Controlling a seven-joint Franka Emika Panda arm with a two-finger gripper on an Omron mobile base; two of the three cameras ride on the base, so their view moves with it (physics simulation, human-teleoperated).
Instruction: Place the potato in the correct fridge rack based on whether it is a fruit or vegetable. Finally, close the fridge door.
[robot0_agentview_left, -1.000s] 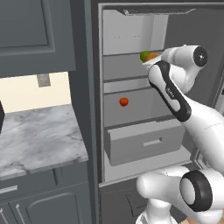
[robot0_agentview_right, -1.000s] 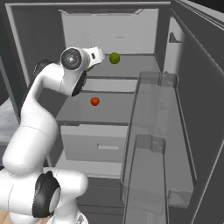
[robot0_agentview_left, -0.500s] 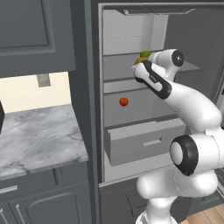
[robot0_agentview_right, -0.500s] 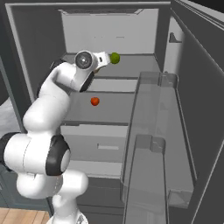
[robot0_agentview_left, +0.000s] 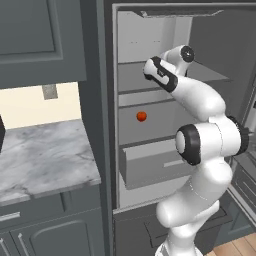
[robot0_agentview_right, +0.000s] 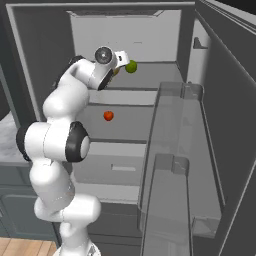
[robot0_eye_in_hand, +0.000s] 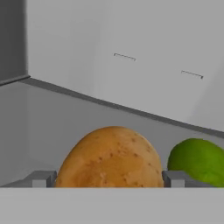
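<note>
Tan-brown potato (robot0_eye_in_hand: 111, 157) sits right between the two fingertips (robot0_eye_in_hand: 41, 178) in the hand view, one tip flanking each side. Gripper (robot0_eye_in_hand: 109, 179) jaws stand spread about as wide as the potato; can't tell from these frames whether the pads are pressing on it or have just let go. Potato looks low over the fridge rack (robot0_eye_in_hand: 65, 118), the upper shelf, but whether it's resting on the plate I can't tell.

Green ball (robot0_eye_in_hand: 199, 162) is just beside the potato on the same shelf, on the hand's right side; any gap between them is hidden. In the right base view the green ball (robot0_agentview_right: 131, 66) sits next to the hand on the upper shelf.

My read: the placing step is at or near release. To do it well: make sure the potato is settled on the plate, keep the jaws wide, back the hand straight out along its own axis. No sideways sweep, or a finger nudges the green ball and both roll.

Room: back wall (robot0_eye_in_hand: 131, 57) is well beyond the potato, so plenty of depth. Shelf to the hand's left of the potato looks bare. Below, the red-orange ball (robot0_agentview_left: 141, 116) is on the lower shelf, well apart from the arm's path. Pull-out drawer (robot0_agentview_left: 150, 162) sticks forward under that.

Fridge door (robot0_agentview_right: 225, 125) stands open on the right, its inner shelves (robot0_agentview_right: 172, 150) jutting toward the arm. The arm must fully clear the opening before the door swings.
</note>
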